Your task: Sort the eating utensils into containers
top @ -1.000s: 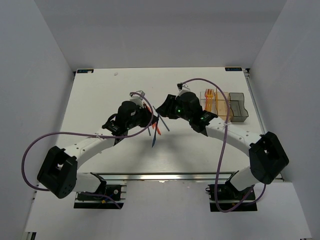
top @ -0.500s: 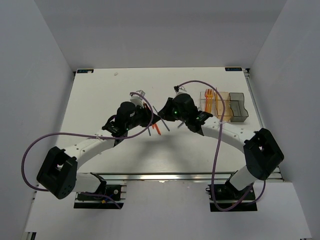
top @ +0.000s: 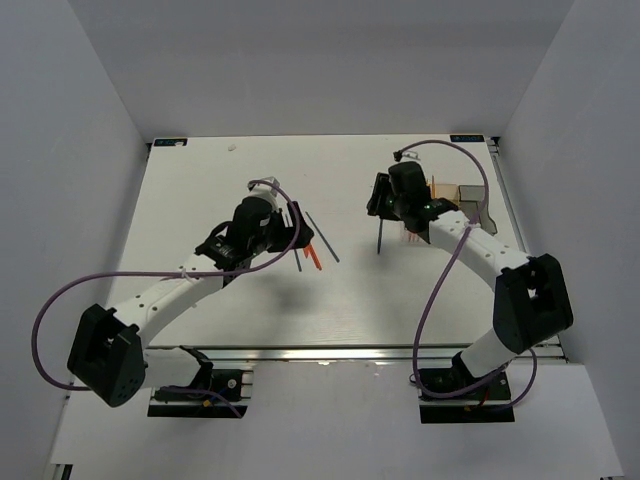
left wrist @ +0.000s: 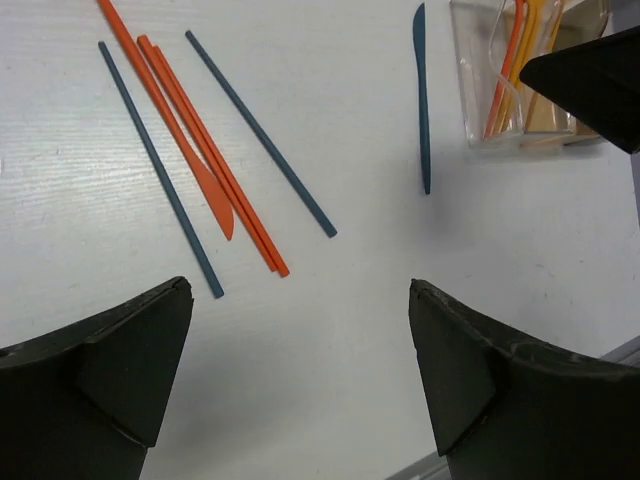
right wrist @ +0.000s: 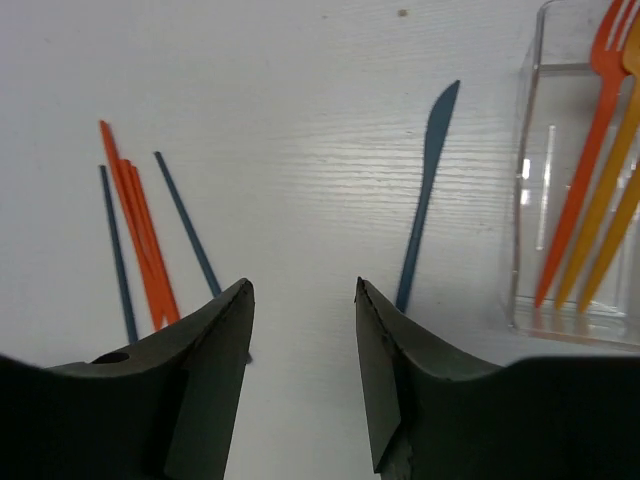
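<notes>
Noting the layout first: the white tabletop (top: 200, 190) carried the row of three small transparent plastic bins (top: 472, 203) at its right side, and the right arm had swung away from the table's middle, where both wrists were crowded together a second ago, over toward that row. The left arm stayed near the middle. The left gripper (left wrist: 300, 296), which had been pinched shut a moment before, now stood with its jaws wide apart and empty; the right gripper (right wrist: 302, 290) also showed a clear gap with nothing between its fingers. The clear bin (right wrist: 530, 200) at the row's left end already held several orange and yellow plastic forks (right wrist: 590, 150). The thin dark blue plastic knife (right wrist: 428, 180) lay flat on the table just beside that bin, outside it and untouched. My reading: the pass failed or was let go, so the knife still needs a fresh pick. Left of it remained the flat orange plastic knife (left wrist: 165, 105), the paired orange sticks (left wrist: 215, 160) and two dark blue sticks (left wrist: 160, 170), unsorted.
</notes>
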`<action>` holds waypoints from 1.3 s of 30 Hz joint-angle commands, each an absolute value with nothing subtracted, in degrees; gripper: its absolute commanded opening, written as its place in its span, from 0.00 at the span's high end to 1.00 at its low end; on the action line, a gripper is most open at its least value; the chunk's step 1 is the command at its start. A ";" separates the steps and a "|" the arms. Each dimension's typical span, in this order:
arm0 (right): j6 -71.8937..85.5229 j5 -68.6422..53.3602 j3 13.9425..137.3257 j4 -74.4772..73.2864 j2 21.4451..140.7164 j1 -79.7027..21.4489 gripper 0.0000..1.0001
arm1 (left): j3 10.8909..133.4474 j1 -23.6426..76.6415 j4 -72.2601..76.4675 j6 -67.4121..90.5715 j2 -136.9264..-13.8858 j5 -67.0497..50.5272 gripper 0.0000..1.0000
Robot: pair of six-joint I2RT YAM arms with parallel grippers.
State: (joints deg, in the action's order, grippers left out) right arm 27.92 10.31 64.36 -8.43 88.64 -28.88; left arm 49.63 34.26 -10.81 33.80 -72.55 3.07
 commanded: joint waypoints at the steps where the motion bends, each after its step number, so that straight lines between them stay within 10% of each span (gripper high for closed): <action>1: 20.66 10.39 68.29 -18.00 90.17 -27.70 0.49 | 54.21 35.15 -16.08 32.43 -73.64 5.09 0.02; 7: 21.79 14.23 71.57 -25.85 95.02 -27.51 0.57 | 59.75 37.78 -19.86 34.63 -79.70 12.39 0.02; 14: 25.31 29.07 66.96 -27.75 73.33 -26.55 0.26 | 78.55 46.75 -24.86 30.95 -101.22 21.61 0.04; 24: 24.79 32.52 62.66 -35.24 51.42 -18.55 0.22 | 101.58 51.23 -22.94 23.21 -125.94 19.95 0.21; 39: 21.97 28.65 59.41 -33.22 49.75 -18.54 0.22 | 102.14 52.38 -16.87 25.83 -131.22 19.93 0.39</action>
State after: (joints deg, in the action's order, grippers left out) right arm 23.24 29.32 59.22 -35.05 50.61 -18.74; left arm 102.50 51.77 -18.76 24.38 -132.88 18.00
